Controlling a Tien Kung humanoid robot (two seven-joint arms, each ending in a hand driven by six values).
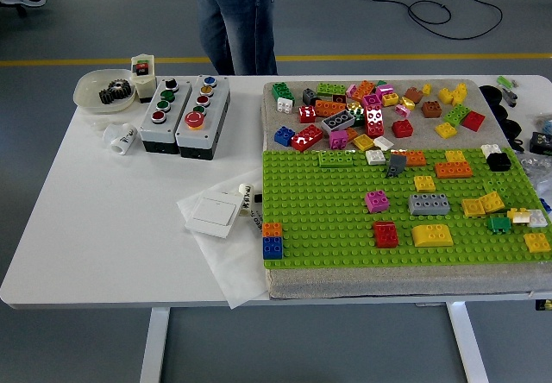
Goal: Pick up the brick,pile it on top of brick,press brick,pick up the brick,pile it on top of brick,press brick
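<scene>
Apparently loose bricks [371, 111] beyond green baseplate [345, 219], person [237, 16] behind

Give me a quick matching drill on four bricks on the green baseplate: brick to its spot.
Bricks:
1. magenta brick
2. grey brick
3. red brick
4. blue brick

Spots:
A. at the baseplate's near left corner, beneath an orange brick
B. right of the magenta brick
C. left of the yellow curved brick
D. left of the grey brick

Pairs: 1-D, 2-B, 3-C, 4-A

Bricks [373, 117] on green baseplate [336, 228]
</scene>
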